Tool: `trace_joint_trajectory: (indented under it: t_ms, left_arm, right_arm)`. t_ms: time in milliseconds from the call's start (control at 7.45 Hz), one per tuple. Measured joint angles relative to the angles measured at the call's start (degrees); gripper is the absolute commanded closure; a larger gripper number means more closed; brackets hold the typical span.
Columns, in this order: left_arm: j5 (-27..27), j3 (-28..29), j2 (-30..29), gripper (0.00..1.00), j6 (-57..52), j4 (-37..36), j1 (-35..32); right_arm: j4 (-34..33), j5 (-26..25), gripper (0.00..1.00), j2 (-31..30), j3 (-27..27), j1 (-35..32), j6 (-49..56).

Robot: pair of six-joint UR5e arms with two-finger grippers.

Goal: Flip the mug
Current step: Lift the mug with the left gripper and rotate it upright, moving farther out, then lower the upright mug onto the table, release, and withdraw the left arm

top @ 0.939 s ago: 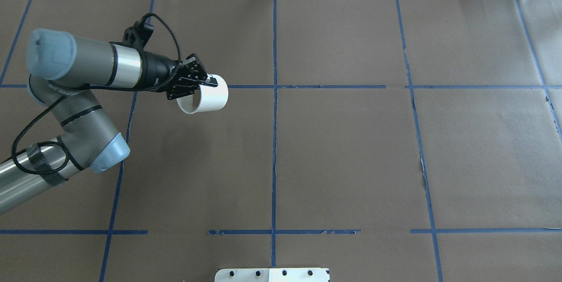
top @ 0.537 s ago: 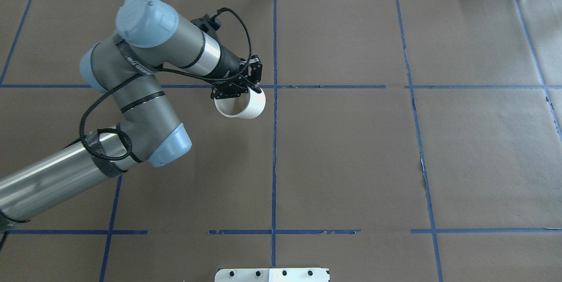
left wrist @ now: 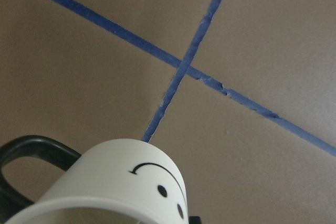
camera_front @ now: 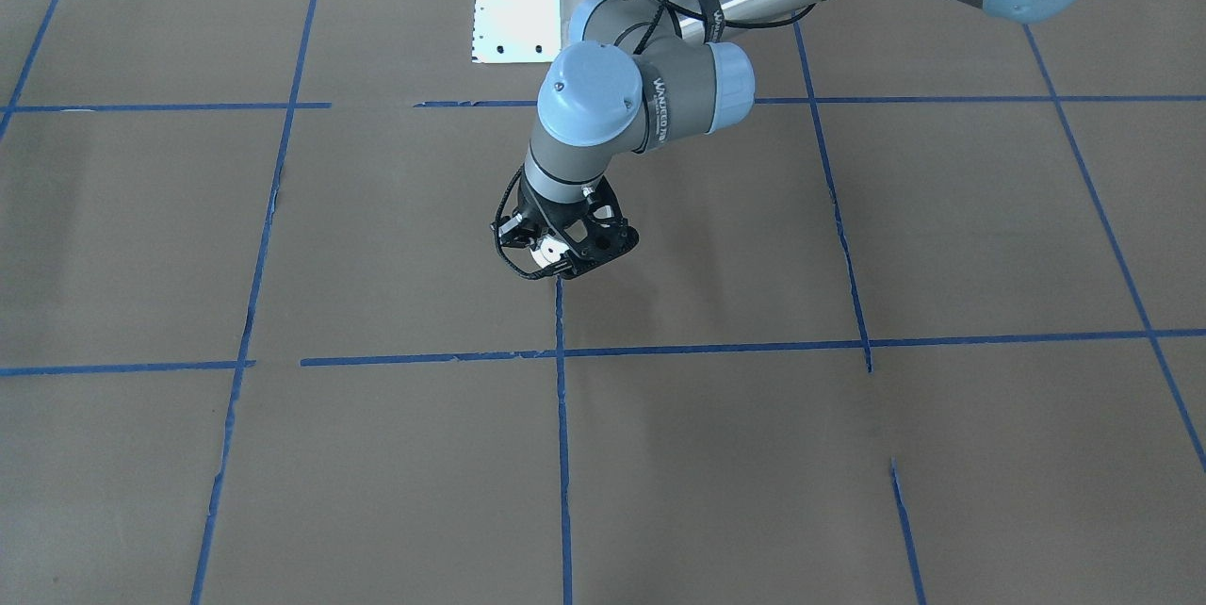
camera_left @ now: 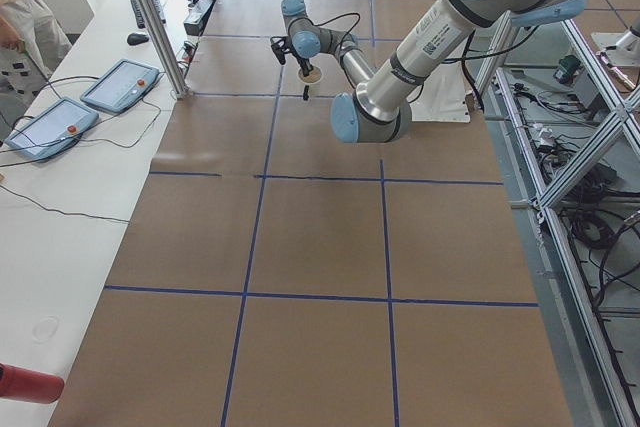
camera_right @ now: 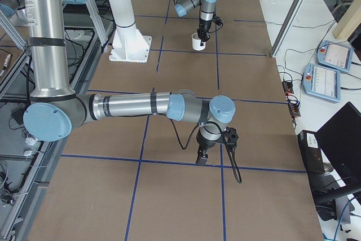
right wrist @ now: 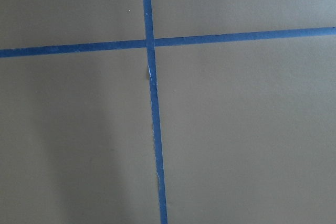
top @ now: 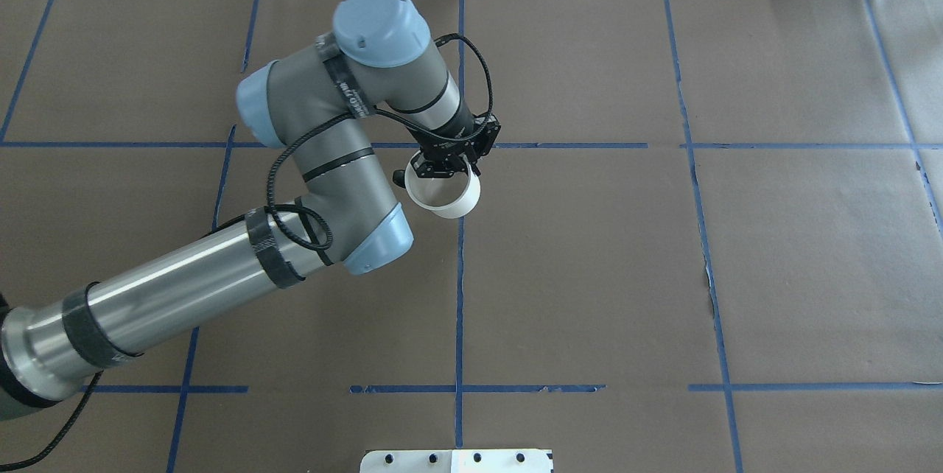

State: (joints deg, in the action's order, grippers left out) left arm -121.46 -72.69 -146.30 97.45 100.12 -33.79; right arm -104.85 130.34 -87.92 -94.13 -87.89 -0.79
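Mug (top: 444, 199): small white cylinder, mouth tilted up toward the overhead camera. It hangs close over the table near the centre crossing of the tape lines. The pictures do not show whether its base touches the surface.
Markings: black smiley face (left wrist: 160, 179) on the side wall, and a black loop handle (left wrist: 23, 153) to one side.
Handling (judged): glazed ceramic, rigid, smooth and likely slippery, with moderate weight for its size. It would chip or crack if dropped, so set it down gently.
Hold points (judged): the rim wall, one finger inside and one outside, gives a firm pinch. The handle loop is a second option. The round body offers less purchase.
Left gripper (top: 447, 163): narrowed onto the mug's rim wall on the side farther from the robot, carrying it.
Right gripper (camera_right: 203, 153): seen only in the right side view, well above the table and well apart from the mug. It is open.
Table (top: 589, 274): flat, covered in matt brown paper.
Blue tape (top: 460, 296): thin strips forming a grid, with frayed edges in places.
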Motion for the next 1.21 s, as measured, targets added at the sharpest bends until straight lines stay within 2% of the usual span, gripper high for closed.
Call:
trace_joint_trajectory:
  t_ms: [134,268,402,805,939,1207]
  left_arm:
    - [0.00,0.64,-0.43,0.92,-0.21,-1.58,0.96]
    - [0.07,0.84,-0.55,0.43,-0.31,-2.26,1.73]
    - [0.27,0.80,-0.56,0.00,-0.37,-2.51,2.37]
    - [0.34,-2.86,0.34,0.00,-2.21,-3.18,2.18]
    - [0.17,-7.43,1.85,0.00,-5.00,-5.67,0.95]
    - [-0.04,-22.53,9.34,0.00,-16.52,-14.05,-3.93]
  right_arm:
    - [0.00,0.00,0.00,0.00,0.00,0.00,0.00]
    - [0.00,0.00,0.00,0.01,0.00,0.00,0.00]
    - [0.00,0.00,0.00,0.02,0.00,0.00,0.00]
    - [0.00,0.00,0.00,0.03,0.00,0.00,0.00]
    - [0.00,0.00,0.00,0.01,0.00,0.00,0.00]
    - [0.00,0.00,0.00,0.00,0.00,0.00,0.00]
